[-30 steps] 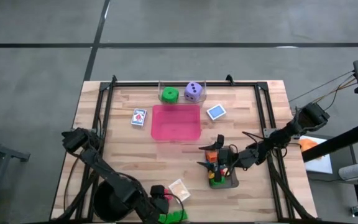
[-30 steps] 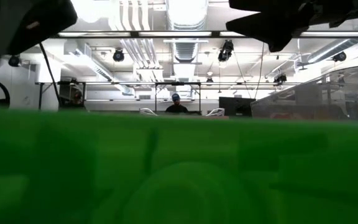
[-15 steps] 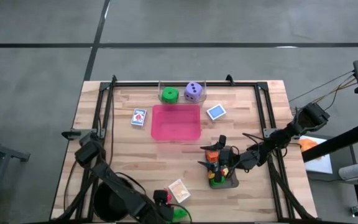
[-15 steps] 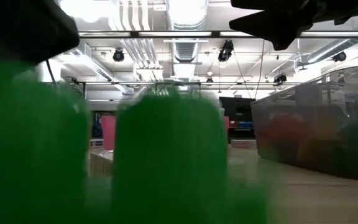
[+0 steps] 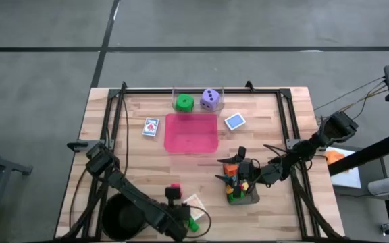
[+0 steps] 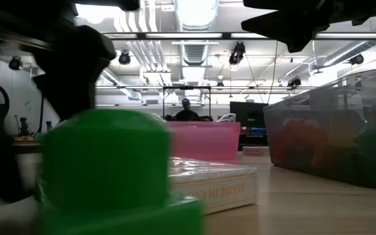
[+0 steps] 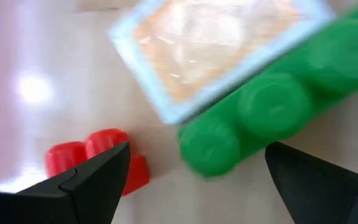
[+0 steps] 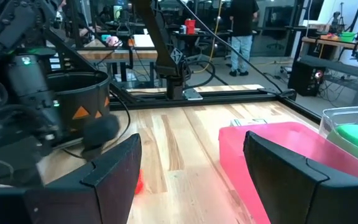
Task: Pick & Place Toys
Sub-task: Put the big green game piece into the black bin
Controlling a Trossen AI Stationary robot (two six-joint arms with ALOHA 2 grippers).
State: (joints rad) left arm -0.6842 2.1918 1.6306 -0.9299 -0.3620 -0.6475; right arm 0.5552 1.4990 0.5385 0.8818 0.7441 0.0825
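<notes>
Two grippers in play. Left gripper (image 5: 181, 217) at the near table edge, fingers (image 7: 86, 183) spread wide, empty, hovering just over a green brick (image 7: 272, 106) and a small red brick (image 7: 95, 158). In the left wrist view the green brick lies between the fingertips, touching an orange card (image 7: 219, 46) box that lies alongside it; the red brick sits beside one fingertip, apart from the green one. High view: same green brick (image 5: 195, 223) right beside the gripper, orange card (image 5: 195, 204) box just past it, red brick (image 5: 175, 187) near the wrist. Black round bowl (image 5: 122, 219) next to the left arm.

Right gripper (image 5: 234, 169) hangs over a grey tray (image 5: 252, 198) on the right side of the table, fingers (image 8: 114, 168) parted, nothing between them. Tray holds a stack of bricks, orange, red, yellow and green visible; exact count unclear.

Pink tray (image 5: 191, 132) in the table's middle. Behind it a clear tray (image 5: 174, 93) with a round green piece (image 5: 184, 103) and a purple die (image 5: 210, 100) inside, side by side. One blue card (image 5: 151, 127) box left of the pink tray, another blue card (image 5: 234, 121) box right of it, both flat on the wooden table (image 5: 275, 135).
</notes>
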